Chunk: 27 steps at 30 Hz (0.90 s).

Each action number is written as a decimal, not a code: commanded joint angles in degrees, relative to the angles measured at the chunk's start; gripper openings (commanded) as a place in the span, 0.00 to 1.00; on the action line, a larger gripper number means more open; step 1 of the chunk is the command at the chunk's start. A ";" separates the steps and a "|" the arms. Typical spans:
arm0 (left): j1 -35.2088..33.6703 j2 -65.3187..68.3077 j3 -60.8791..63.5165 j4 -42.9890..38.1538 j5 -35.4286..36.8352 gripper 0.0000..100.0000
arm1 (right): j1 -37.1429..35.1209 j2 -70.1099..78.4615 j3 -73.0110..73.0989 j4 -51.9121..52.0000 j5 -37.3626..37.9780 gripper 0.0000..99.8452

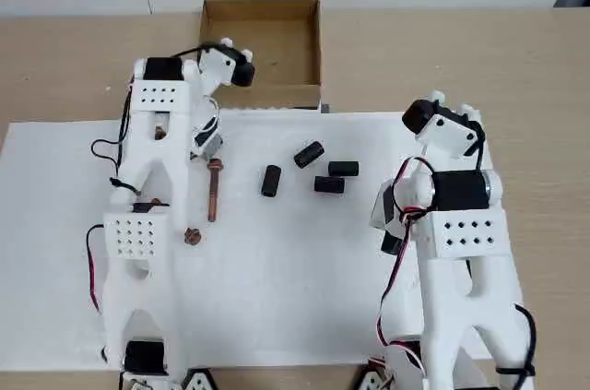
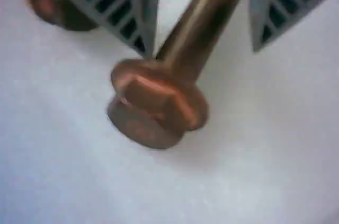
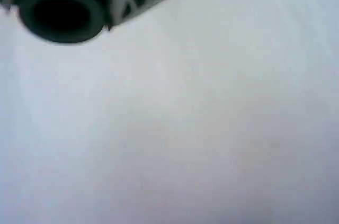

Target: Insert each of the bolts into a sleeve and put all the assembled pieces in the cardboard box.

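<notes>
A copper bolt (image 1: 214, 192) lies on the white mat, its hex head (image 2: 156, 105) toward the box. My left gripper (image 1: 208, 145) (image 2: 202, 48) hangs just above it, open, with one finger (image 2: 127, 7) on each side of the shaft. Another bolt (image 1: 192, 236) sits nearer the front, and one more bolt head (image 2: 50, 1) lies beside the left fingers. Four black sleeves (image 1: 309, 154) (image 1: 270, 181) (image 1: 336, 176) lie loose mid-mat. My right gripper (image 1: 391, 229) (image 3: 58, 17) is low over the mat's right side, shut on a black sleeve (image 3: 61, 15) seen end-on.
The cardboard box (image 1: 263, 95) stands open at the back, just beyond the white mat (image 1: 304, 289). Both arm bases stand at the front edge. Bare mat lies between the arms and in front of the sleeves.
</notes>
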 commanded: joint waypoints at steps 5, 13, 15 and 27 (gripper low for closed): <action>0.35 -0.09 -1.89 1.58 -0.44 0.06 | 0.31 -1.71 -0.35 -0.84 0.35 0.00; 0.35 -0.53 -1.89 1.58 -0.18 0.00 | 0.04 -1.89 -0.70 -0.84 0.35 0.00; 0.35 -0.88 -1.89 1.58 -0.18 0.00 | -0.04 -1.98 -1.32 -0.66 0.35 0.00; 3.08 -35.16 10.51 1.67 2.81 0.00 | -0.13 -1.98 -19.16 3.91 5.27 0.00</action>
